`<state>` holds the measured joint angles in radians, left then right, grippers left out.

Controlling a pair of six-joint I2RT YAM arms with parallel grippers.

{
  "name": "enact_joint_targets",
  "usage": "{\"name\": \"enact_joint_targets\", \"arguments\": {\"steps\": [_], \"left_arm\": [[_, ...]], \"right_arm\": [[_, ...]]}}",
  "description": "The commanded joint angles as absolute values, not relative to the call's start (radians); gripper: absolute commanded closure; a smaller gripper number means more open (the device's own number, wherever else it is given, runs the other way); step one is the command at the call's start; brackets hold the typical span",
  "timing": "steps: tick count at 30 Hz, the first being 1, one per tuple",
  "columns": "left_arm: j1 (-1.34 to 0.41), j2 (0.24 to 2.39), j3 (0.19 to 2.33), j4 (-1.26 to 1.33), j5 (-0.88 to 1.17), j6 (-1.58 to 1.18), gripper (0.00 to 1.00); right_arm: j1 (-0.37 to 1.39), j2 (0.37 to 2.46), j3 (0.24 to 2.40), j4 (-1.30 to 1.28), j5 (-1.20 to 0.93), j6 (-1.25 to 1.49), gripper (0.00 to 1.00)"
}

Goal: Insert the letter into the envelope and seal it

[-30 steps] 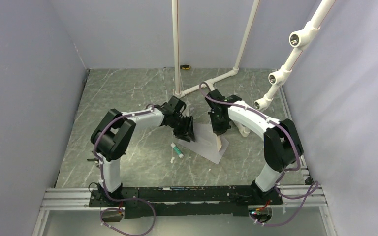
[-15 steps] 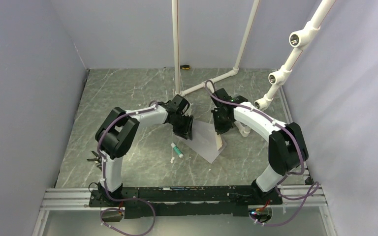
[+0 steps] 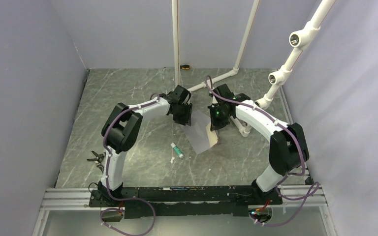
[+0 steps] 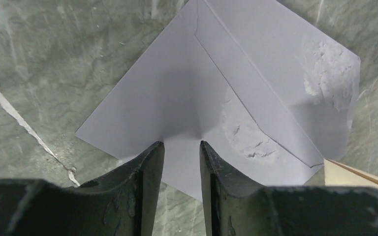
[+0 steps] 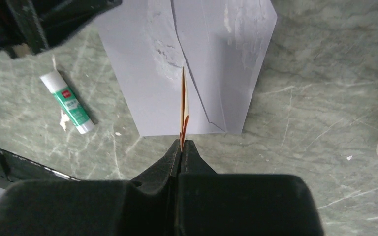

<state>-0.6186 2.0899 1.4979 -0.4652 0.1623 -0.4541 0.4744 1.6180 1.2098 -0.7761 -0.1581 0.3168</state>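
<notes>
Letter [image 5: 183, 108], a tan sheet, is clamped between the closed right fingers [image 5: 167, 164] and held on edge, so the right wrist view shows it only as a thin upright line. It hangs over the grey envelope [image 5: 142, 88], which sits near the middle of the green marbled worktop [image 3: 128, 98], a little toward the right edge. The far end of the letter meets a seam line on the envelope; whether it has gone inside cannot be told. Rough whitish scuffed patches mark the envelope's face. The left fingers [image 4: 147, 172] stand a little apart at the envelope's edge on the side away from the letter, with grey paper showing in the narrow gap between them and a shallow dimple in the paper just ahead of the tips; whether they pinch it cannot be told. A small white glue stick [image 5: 69, 103] with a green label lies on the worktop just beside the envelope, toward the left edge, touching neither paper. White pipes [image 3: 177, 49] rise from the far edge of the worktop.
</notes>
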Motion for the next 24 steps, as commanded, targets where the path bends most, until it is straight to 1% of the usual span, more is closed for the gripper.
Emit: {"name": "enact_joint_targets", "arguments": {"steps": [1,3,6,10,13,19,24], "left_arm": [[-0.607,2.110,1.493,-0.502,0.028,-0.430,0.55],[-0.606,2.047,1.485,-0.501,0.050,-0.428,0.46],[-0.606,1.951,1.430,-0.446,0.096,-0.460,0.36],[-0.606,1.897,1.369,-0.418,0.136,-0.495,0.33],[-0.604,1.880,1.346,-0.415,0.130,-0.502,0.32],[-0.587,1.907,1.324,-0.438,0.123,-0.517,0.41],[-0.574,1.944,1.320,-0.437,0.139,-0.541,0.44]], "right_arm": [[0.466,1.635,1.295,-0.741,-0.142,0.352,1.00],[0.446,1.660,1.322,-0.740,-0.171,0.344,1.00],[0.409,1.703,1.350,-0.704,-0.243,0.305,1.00],[0.396,1.801,1.414,-0.702,-0.276,0.216,1.00],[0.394,1.853,1.447,-0.678,-0.285,0.171,1.00],[0.387,1.931,1.466,-0.632,-0.306,0.084,1.00],[0.383,1.942,1.433,-0.574,-0.320,0.049,1.00]]}}
